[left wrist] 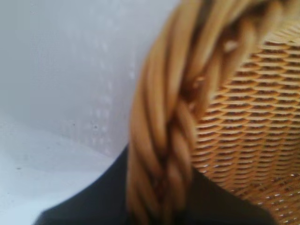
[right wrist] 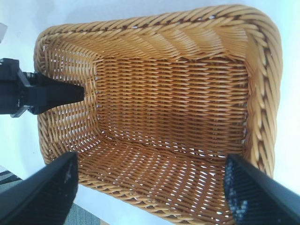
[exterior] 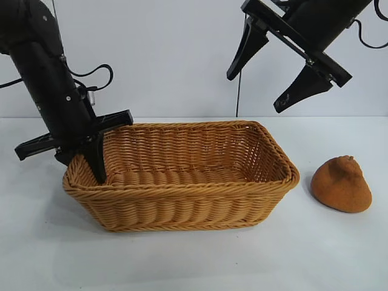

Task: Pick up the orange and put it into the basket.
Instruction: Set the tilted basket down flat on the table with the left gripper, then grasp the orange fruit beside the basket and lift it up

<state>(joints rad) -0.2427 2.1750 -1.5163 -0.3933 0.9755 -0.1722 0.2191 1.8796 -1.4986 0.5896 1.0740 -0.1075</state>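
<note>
The orange [exterior: 341, 183], a dull brownish-orange lump with a knobby top, lies on the white table right of the basket, apart from it. The honey-tan wicker basket [exterior: 182, 200] stands at the table's middle and holds nothing. My left gripper [exterior: 82, 170] is shut on the basket's left rim, one finger inside and one outside; the braided rim [left wrist: 164, 131] fills the left wrist view between the dark fingers [left wrist: 93, 206]. My right gripper [exterior: 253, 94] is open and empty, high above the basket's right half. In the right wrist view it [right wrist: 150, 187] looks down into the basket [right wrist: 262, 93].
The white table [exterior: 339, 254] spreads in front of and to the right of the basket. A white wall stands behind. The left arm's finger [right wrist: 51, 93] reaches over the basket's end in the right wrist view.
</note>
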